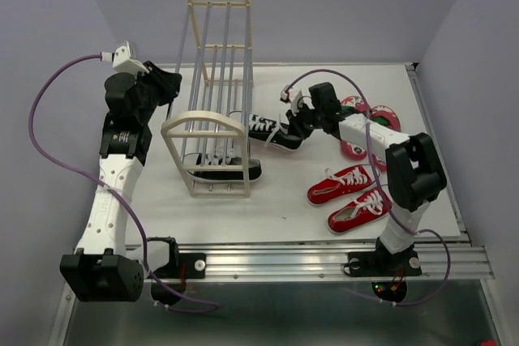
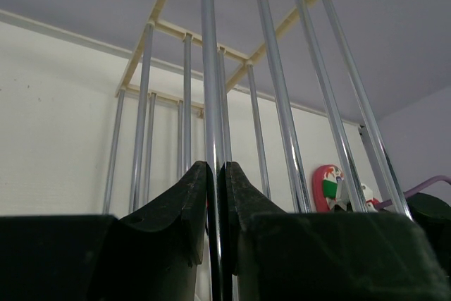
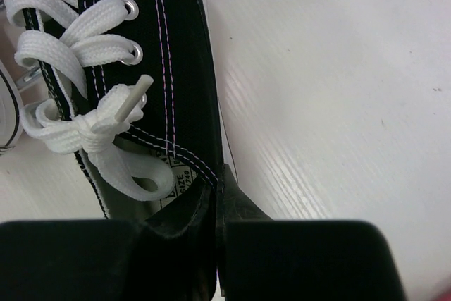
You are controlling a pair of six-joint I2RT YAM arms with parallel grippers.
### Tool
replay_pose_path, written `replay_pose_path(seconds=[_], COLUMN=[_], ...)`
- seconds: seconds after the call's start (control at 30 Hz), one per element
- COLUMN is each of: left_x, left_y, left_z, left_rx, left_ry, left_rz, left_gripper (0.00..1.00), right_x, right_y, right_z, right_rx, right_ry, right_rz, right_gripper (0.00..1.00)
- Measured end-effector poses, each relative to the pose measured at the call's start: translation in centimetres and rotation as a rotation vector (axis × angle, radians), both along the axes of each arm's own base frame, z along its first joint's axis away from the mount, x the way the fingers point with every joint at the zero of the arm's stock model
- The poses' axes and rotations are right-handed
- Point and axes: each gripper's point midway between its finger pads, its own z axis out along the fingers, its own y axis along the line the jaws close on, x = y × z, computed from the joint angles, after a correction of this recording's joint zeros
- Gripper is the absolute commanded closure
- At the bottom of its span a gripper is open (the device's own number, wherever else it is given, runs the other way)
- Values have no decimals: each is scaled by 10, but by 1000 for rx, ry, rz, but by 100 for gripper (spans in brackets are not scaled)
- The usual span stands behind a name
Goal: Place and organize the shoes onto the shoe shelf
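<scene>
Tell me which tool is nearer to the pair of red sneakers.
Right. The right tool, shut on a black sneaker, is just beyond the red sneakers; the left tool clamps a shoe shelf rod, far off to their left.

The only lettering that can be read is in the right wrist view. A small white label (image 3: 177, 180) is sewn inside the black sneaker (image 3: 180, 68), at the rim of its opening. It carries tiny black print in which the word "SIZE" can be made out (the lines around it are too small to read). In the top view, a pale mark on the left arm (image 1: 124, 137) stays illegible.
</scene>
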Motion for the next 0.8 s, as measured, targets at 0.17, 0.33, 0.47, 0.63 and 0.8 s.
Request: replay_pose_path(seconds=[0.17, 0.33, 0.47, 0.63, 0.8], left_x=[1, 1, 3, 5, 7], left_y=[0, -1, -2, -3, -5], left_z=[0, 0, 0, 0, 0], left_rx=[-1, -2, -4, -9, -16], left_ry=[-1, -3, -5, -8, -8], left_rz=[-3, -4, -8, -14, -21], left_gripper=[82, 82, 83, 83, 83], right_x=[0, 2, 7, 4, 4], right_y=[19, 40, 55, 74, 93], right_z=[-5, -6, -4, -1, 11], right_rx=[44, 105, 122, 127, 141], right_ry=[6, 13, -5, -18, -47], right_rz=[25, 60, 83, 121, 155], right_gripper=[98, 95, 95, 94, 91])
